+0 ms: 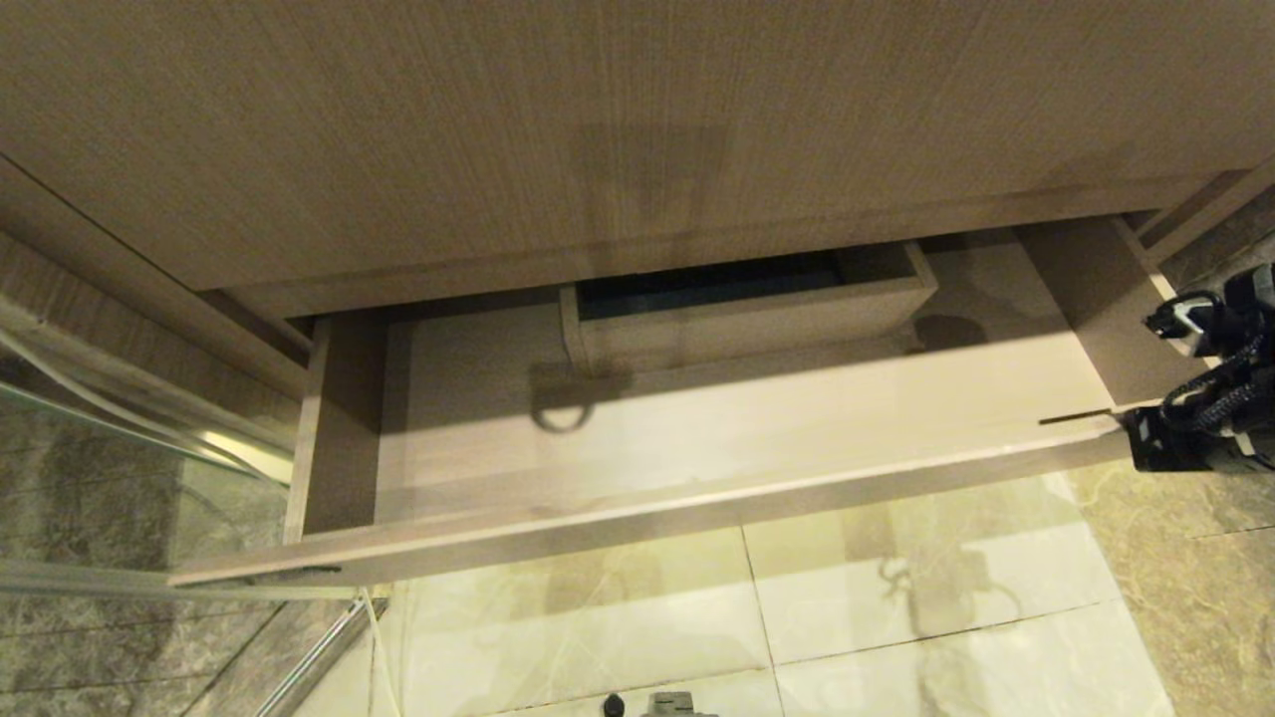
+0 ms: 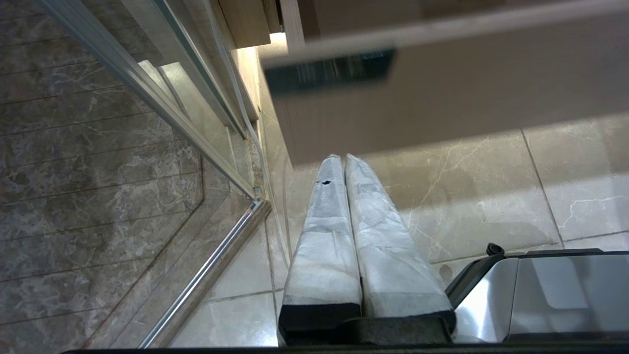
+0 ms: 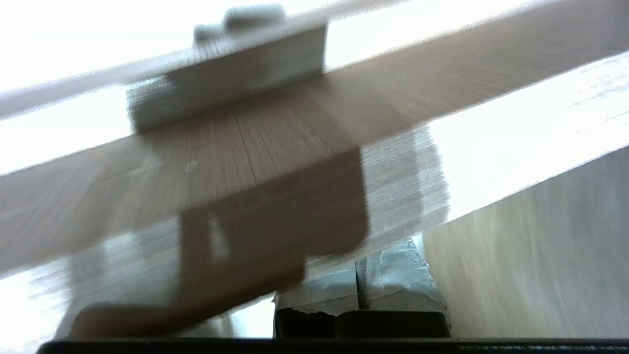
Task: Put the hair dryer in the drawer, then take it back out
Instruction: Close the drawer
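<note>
The drawer (image 1: 637, 518) stands pulled out, a wide shallow wood-grain box with a rectangular boxed cut-out (image 1: 747, 309) at its back. Nothing lies on its floor, and the hair dryer is out of view. My right arm's wrist (image 1: 1210, 378) sits at the drawer's right front corner. In the right wrist view the right gripper (image 3: 359, 282) is shut and empty, its tips hidden behind a blurred wood-grain board (image 3: 275, 162) close in front. My left gripper (image 2: 344, 158) is shut and empty, hanging low over the floor below the drawer front (image 2: 442, 98), near its dark label (image 2: 329, 73).
A tall wood-grain front panel (image 1: 598, 129) overhangs the drawer's back. A glass shower screen with a metal rail (image 1: 120, 478) stands on the left. Pale marble floor tiles (image 1: 896, 597) lie before the drawer. My base's silver cover (image 2: 540, 295) is beside the left gripper.
</note>
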Motion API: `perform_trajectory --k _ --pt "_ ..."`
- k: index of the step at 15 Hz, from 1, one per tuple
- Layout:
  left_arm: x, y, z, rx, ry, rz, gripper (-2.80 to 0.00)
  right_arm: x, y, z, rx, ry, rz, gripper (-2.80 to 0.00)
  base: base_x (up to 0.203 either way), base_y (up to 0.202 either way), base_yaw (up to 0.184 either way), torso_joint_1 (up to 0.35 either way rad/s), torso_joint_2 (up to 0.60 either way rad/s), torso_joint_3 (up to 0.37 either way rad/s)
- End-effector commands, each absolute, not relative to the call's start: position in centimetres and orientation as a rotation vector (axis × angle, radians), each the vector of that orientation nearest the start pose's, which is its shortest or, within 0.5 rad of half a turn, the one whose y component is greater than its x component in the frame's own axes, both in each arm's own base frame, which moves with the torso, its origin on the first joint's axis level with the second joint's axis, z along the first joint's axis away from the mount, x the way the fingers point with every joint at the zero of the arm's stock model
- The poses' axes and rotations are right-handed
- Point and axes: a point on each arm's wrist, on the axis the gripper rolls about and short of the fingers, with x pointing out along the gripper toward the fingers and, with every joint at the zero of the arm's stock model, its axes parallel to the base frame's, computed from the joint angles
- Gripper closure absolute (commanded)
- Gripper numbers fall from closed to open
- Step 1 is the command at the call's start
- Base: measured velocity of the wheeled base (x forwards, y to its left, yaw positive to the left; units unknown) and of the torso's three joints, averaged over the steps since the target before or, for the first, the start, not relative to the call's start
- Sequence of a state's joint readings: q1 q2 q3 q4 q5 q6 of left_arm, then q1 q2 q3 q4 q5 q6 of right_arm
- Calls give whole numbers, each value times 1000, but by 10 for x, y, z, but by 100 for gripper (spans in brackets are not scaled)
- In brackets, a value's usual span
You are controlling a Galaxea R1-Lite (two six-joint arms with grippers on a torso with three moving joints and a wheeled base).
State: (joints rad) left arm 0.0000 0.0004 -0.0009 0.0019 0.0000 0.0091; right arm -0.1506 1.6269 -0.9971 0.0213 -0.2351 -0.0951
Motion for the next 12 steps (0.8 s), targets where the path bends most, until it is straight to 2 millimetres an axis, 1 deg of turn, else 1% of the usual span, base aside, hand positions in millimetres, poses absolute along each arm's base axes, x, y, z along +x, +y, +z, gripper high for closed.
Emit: perform_trajectory --k 1,3,4,7,12 --pt "-23 0 75 9 2 0 0 320 -44 203 -123 484 -329 0 0 0 0 0 0 0" --pt "-23 0 75 9 1 0 0 343 -40 216 -122 359 -315 0 0 0 0 0 0 0" --pt "-23 0 75 9 2 0 0 345 -40 217 -136 353 -305 0 0 0 0 0 0 0" --pt "-23 0 76 9 0 0 0 327 -38 210 -194 435 -290 0 0 0 0 0 0 0" --pt "-23 0 76 9 0 0 0 318 -37 217 -194 421 -286 0 0 0 0 0 0 0"
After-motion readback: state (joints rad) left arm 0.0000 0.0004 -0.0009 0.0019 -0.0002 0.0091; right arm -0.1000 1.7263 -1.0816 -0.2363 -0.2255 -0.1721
